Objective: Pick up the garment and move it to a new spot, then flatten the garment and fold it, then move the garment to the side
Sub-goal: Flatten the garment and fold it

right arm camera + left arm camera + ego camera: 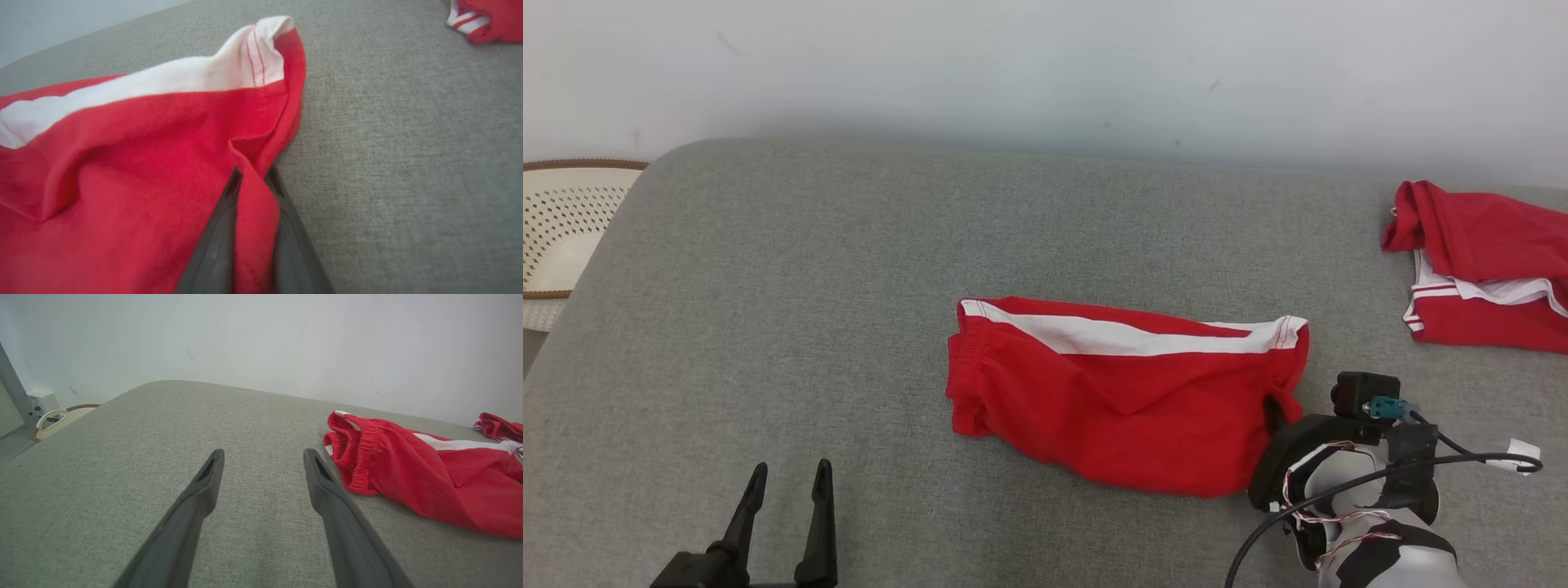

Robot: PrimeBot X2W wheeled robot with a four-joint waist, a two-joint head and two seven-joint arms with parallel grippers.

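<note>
Garment (1127,400), red shorts, lies mid grey cushion (768,286); right gripper (252,177) pinches its right hem fold, left gripper (792,469) gapes idle near the front edge. Pick-up step, I'd say: next needs a clean lift.

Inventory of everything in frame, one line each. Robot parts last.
red shorts: 1, red with a white side stripe, middle of the padded surface
second garment: 1, red with white trim, crumpled at the far right of the surface
padded surface: 1, grey fabric, under both garments
basket: 1, white perforated with a brown rim, off the surface's left end
wall: 1, white, behind the surface
left gripper: 1, dark, open, over bare surface at lower left
right gripper: 1, dark, closed on a fold at the shorts' right end
</note>
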